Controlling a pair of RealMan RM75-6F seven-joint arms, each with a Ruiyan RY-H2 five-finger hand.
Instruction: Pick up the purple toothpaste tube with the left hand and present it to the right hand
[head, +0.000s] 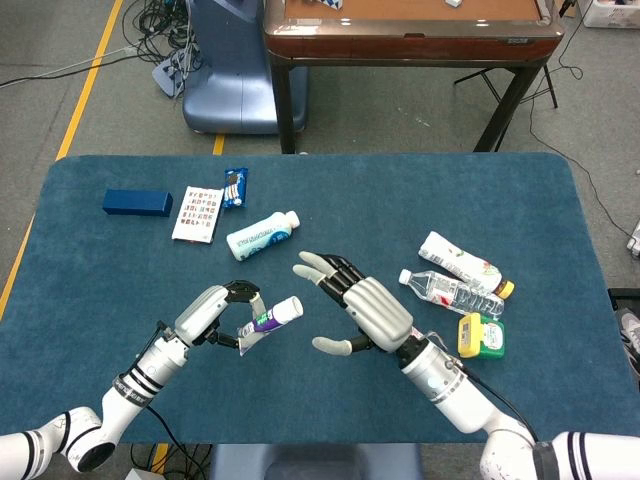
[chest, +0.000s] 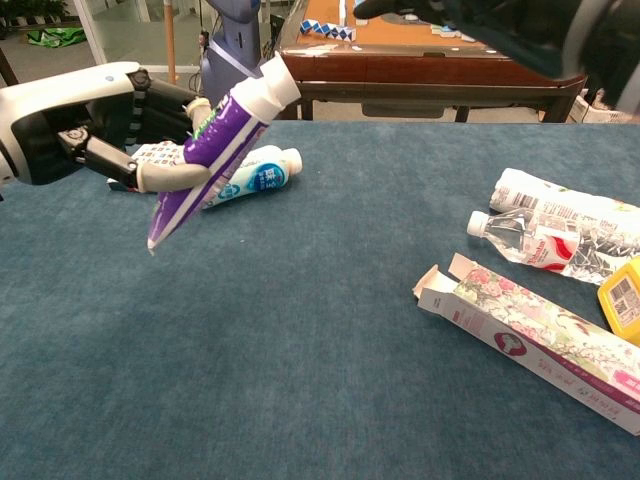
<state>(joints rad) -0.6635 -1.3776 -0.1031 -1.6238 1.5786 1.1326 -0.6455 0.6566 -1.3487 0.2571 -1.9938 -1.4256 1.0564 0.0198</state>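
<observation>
Pick looks done: left hand (head: 212, 312) grips the purple toothpaste tube (head: 262, 322) in its fingers (chest: 165, 175), tube lifted clear of the counter (head: 330, 205), white cap end tilted up and toward frame right, crimped tail pointing down. In the head view the tube sits lower left of centre, just beside the right hand (head: 372, 312). Right hand holds nothing, its fingers spread, palm side turned toward the tube, thumb low; cap and hand are near but apart, no contact visible. So the presentation is roughly in place; what's left, by my read, is closing that last gap or a handover if one is wanted. Hard to make out: in the chest view the right hand is only a dark blur along the top right edge, fingers unreadable there. Left-hand contact points on the tube's far side are hidden behind the tube body.
</observation>
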